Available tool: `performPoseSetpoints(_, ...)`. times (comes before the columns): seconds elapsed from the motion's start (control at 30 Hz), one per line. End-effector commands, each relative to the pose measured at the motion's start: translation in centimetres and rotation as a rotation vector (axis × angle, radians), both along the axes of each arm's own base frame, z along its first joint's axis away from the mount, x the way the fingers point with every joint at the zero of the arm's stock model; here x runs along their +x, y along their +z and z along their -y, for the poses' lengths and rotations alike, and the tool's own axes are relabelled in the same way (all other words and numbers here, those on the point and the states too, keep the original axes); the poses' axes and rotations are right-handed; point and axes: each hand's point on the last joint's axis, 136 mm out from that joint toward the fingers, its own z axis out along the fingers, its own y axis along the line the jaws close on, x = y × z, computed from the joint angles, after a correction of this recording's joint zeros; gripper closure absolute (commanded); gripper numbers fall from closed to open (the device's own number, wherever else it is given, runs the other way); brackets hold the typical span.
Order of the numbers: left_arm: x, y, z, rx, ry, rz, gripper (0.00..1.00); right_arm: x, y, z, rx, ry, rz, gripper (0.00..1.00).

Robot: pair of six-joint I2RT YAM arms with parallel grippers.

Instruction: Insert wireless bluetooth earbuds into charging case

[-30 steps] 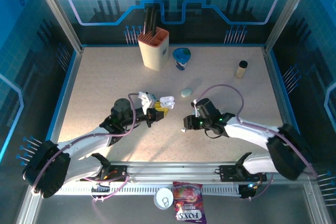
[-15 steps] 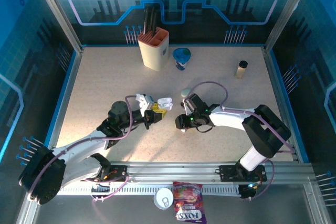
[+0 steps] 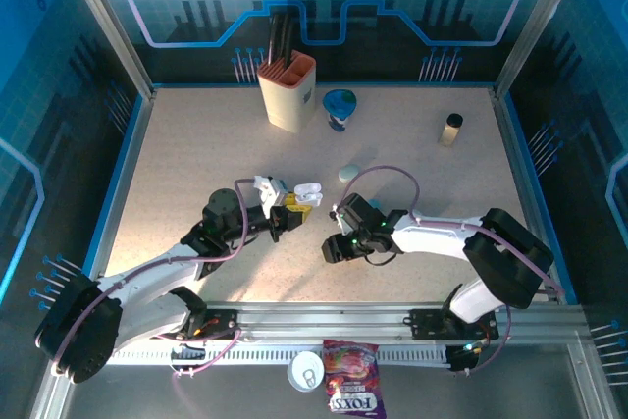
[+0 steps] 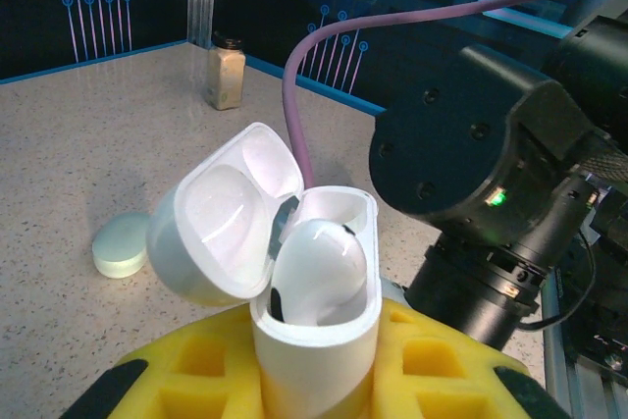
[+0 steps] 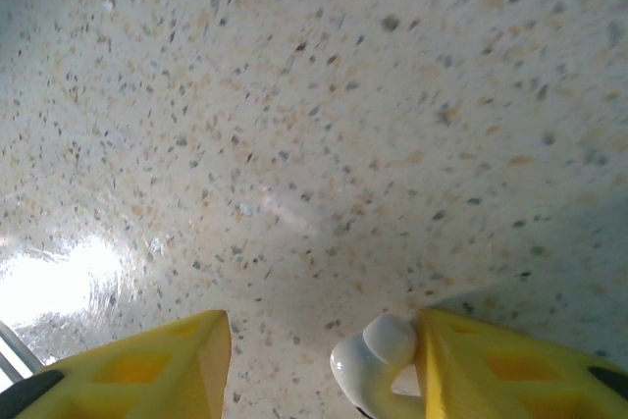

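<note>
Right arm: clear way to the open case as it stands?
Likely yes: the case sits lid-open in the left pincer, the right pincer is close beside it, and nothing lies between them.

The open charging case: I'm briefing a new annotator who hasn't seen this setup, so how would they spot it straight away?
Near the middle of the speckled table, follow the left arm to the left gripper, which clamps the charging case upright. It is white, with its lid flipped open and an earbud seated inside, unlike the closed pale teal case lying flat nearby.
</note>
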Motion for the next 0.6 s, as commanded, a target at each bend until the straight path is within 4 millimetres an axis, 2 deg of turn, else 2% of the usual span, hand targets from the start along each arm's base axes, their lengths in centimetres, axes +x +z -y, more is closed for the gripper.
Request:
performPoseSetpoints(0.0,-0.3,0.9,0.1,-0.013,-0.008,0.028,0.9,-2.1,-0.3,0.4,-0.034,0.007,-0.059,0.47)
performPoseSetpoints(0.1,-0.2,0.8,0.1,-0.014,-0.005,0.025,0.9,-2.3,-0.1,0.0,-0.033,0.015,-0.051,0.48)
performPoseSetpoints(0.27,-0.2,0.8,0.1,-0.015,-0.005,0.02,0.9,-2.4,-0.1,-0.3,-0.037,0.021,-0.048,0.62)
performPoseSetpoints(0.57,-0.2,0.2,0.1,-0.003,-0.003,0.007,0.9,-1.9,-1.6,0.3,-0.109,0.003,-0.049,0.76)
